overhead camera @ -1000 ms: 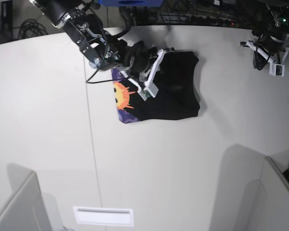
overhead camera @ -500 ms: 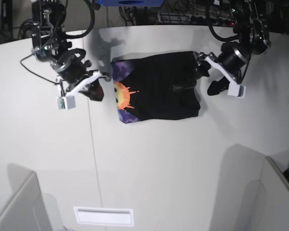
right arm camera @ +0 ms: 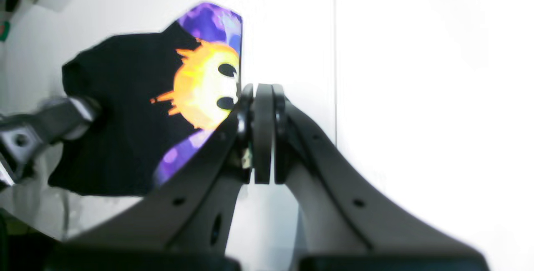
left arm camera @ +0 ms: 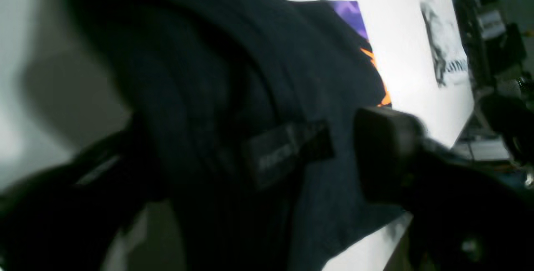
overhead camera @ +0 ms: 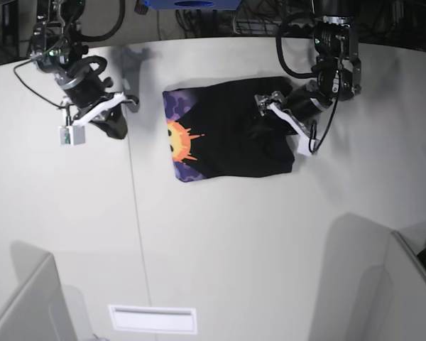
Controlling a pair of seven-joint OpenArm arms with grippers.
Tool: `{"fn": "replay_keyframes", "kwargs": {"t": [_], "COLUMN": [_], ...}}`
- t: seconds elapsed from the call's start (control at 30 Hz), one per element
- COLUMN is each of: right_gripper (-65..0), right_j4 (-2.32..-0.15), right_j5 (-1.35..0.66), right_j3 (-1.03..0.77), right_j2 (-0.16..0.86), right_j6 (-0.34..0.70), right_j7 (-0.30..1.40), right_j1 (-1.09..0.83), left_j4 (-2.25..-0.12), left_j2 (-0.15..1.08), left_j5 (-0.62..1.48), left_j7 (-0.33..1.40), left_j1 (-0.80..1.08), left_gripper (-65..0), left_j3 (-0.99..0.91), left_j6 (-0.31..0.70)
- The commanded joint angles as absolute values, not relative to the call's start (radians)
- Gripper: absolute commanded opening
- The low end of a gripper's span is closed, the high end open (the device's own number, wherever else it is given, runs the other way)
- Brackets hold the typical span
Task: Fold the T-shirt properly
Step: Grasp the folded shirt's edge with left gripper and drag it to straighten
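T-shirt (overhead camera: 231, 128) lying folded at table (overhead camera: 220, 249) centre, sun print showing at its 9 o'clock edge. Left gripper (overhead camera: 284, 117) pressing onto cloth at 3 o'clock, jaws spread wide apart. Right gripper (right arm camera: 262, 133) hovering well off at 9 o'clock, pads pressed together, holding nothing.

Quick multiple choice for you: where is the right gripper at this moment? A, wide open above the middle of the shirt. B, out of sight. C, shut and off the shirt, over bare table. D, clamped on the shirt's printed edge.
C: the right gripper has its jaws pressed together with nothing between them, and the base view shows the gripper over bare table, apart from the T-shirt.
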State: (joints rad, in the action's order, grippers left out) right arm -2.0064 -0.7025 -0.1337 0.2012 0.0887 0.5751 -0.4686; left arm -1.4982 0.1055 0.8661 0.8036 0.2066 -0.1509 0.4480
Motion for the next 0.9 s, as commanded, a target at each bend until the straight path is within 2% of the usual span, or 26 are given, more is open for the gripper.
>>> {"fn": "replay_keyframes", "kwargs": {"t": [0.0, 0.13, 0.17, 0.27, 0.37, 0.53, 0.7, 0.8, 0.87], "right_gripper": [-65.0, -65.0, -65.0, -65.0, -65.0, -65.0, -65.0, -65.0, -65.0], "right_j4": [-2.023, -2.018, -2.018, -2.018, -2.018, -2.018, -2.018, -2.018, -2.018], "right_j5": [-0.711, -0.711, -0.711, -0.711, -0.711, -0.711, -0.711, -0.710, -0.710], "right_j3": [-0.139, -0.139, -0.139, -0.139, -0.139, -0.137, -0.137, -0.139, -0.139], "right_j2": [0.211, 0.211, 0.211, 0.211, 0.211, 0.211, 0.211, 0.211, 0.211], "right_j6": [0.101, 0.101, 0.101, 0.101, 0.101, 0.101, 0.101, 0.101, 0.101], "right_j7": [0.552, 0.550, 0.550, 0.550, 0.550, 0.552, 0.552, 0.552, 0.552], "right_j1": [-0.469, -0.469, -0.469, -0.467, -0.467, -0.467, -0.479, -0.483, -0.486], "left_j4": [-1.494, -1.489, -1.489, -1.468, -1.442, -1.466, -1.572, -1.610, -1.610], "left_j2": [0.110, 0.150, 0.163, 0.237, 0.352, 0.515, 0.556, 0.555, 0.549], "left_j5": [0.846, 0.846, 0.846, 0.846, 0.826, 0.619, 0.280, 0.088, -0.008], "left_j7": [0.835, 0.837, 0.837, 0.880, 0.983, 0.993, 0.961, 0.871, 0.814], "left_j1": [0.203, 0.197, 0.191, 0.159, 0.064, -0.113, -0.220, -0.237, -0.239], "left_gripper": [-20.6, -62.2, -65.0, -65.0, -65.0, -65.0, -65.0, -65.0, -65.0], "left_j3": [-0.143, -0.139, -0.137, -0.116, 0.010, 0.406, 0.785, 0.921, 0.969], "left_j6": [0.435, 0.435, 0.433, 0.360, 0.314, 0.314, 0.314, 0.318, 0.364]}}
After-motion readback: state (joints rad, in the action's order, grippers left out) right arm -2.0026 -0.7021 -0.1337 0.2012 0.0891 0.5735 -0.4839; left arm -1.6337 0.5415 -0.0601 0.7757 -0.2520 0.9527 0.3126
